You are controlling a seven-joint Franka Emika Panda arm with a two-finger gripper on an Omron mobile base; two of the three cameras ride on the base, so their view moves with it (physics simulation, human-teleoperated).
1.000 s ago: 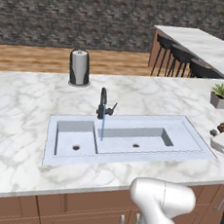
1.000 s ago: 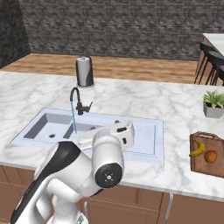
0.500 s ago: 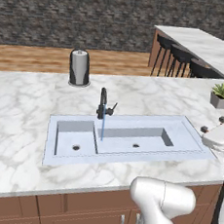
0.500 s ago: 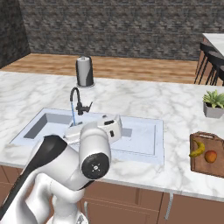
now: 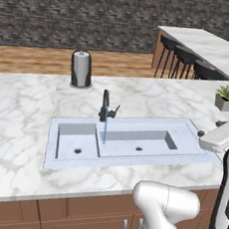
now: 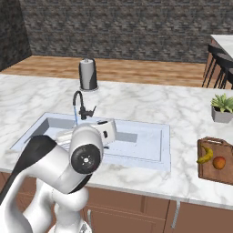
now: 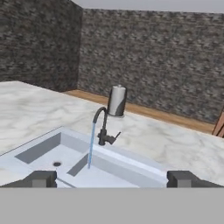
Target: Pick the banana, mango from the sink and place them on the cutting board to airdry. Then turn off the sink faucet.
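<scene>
The banana (image 6: 205,155) and the mango (image 6: 219,162) lie side by side on the dark brown cutting board (image 6: 214,173) at the counter's right end. The pale double sink (image 5: 189,132) has only its drains showing in both basins. The dark sink faucet (image 5: 105,105) stands behind the divider, and a thin blue stream (image 7: 91,146) runs from its spout (image 7: 99,111). My gripper (image 7: 111,179) is open and holds nothing. Its fingertips (image 7: 41,178) stand wide apart, and it points along the sink (image 7: 39,146) toward the faucet from the right.
A dark paper-towel holder (image 5: 81,69) stands behind the faucet. A grey potted plant (image 6: 222,108) sits on the counter behind the board. Bar stools (image 5: 185,56) line the far island. My arm's large joint (image 6: 86,154) rises in front of the sink.
My arm has swung from the board side toward the sink, and the hand has come in at the right edge of the left base view. The gripper stayed open.
</scene>
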